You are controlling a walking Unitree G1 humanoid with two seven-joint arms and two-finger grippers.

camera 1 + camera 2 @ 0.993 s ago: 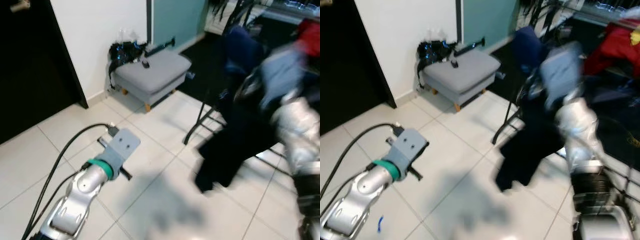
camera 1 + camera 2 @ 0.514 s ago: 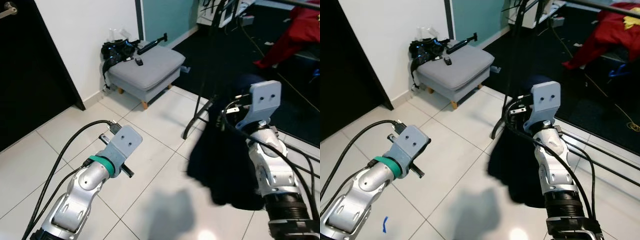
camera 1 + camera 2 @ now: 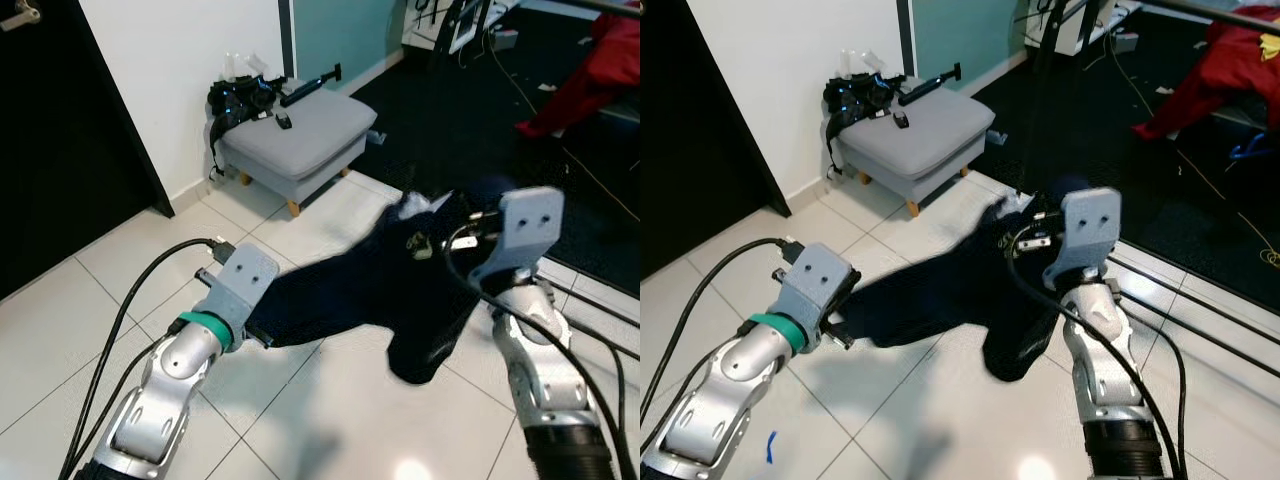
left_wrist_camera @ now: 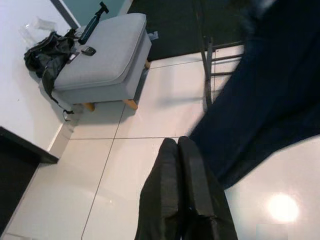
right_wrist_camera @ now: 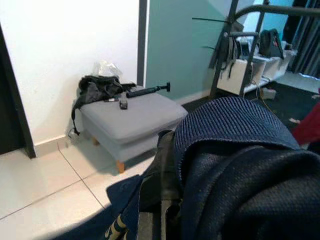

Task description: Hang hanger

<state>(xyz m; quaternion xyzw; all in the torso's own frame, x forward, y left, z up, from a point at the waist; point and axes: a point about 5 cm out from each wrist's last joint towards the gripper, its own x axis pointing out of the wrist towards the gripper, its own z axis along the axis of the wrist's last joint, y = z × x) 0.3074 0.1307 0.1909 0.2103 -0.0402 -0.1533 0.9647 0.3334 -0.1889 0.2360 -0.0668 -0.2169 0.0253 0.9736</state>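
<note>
A dark navy garment (image 3: 340, 290) with a ribbed collar (image 5: 230, 125) hangs from my right gripper (image 5: 162, 165), which is shut on it near the collar. The cloth flares out sideways over the white tile floor, and its far edge reaches my left gripper (image 3: 835, 335). In the left wrist view my left gripper (image 4: 177, 142) is shut with nothing between its fingers, and the garment (image 4: 265, 90) lies just beyond them. A small white patch (image 3: 410, 205) shows near the collar. I cannot make out a hanger under the cloth.
A grey footstool (image 3: 295, 140) with a black bag (image 3: 235, 100) stands by the white wall. A black door (image 3: 60, 140) is at the left. A black clothes rack post (image 3: 1040, 60) and floor rails (image 3: 1200, 310) stand on the white tile floor, near a red garment (image 3: 1200, 70).
The garment hung straight below my right gripper and has now swung out leftwards to my left gripper. The right arm came down from its raised, blurred position.
</note>
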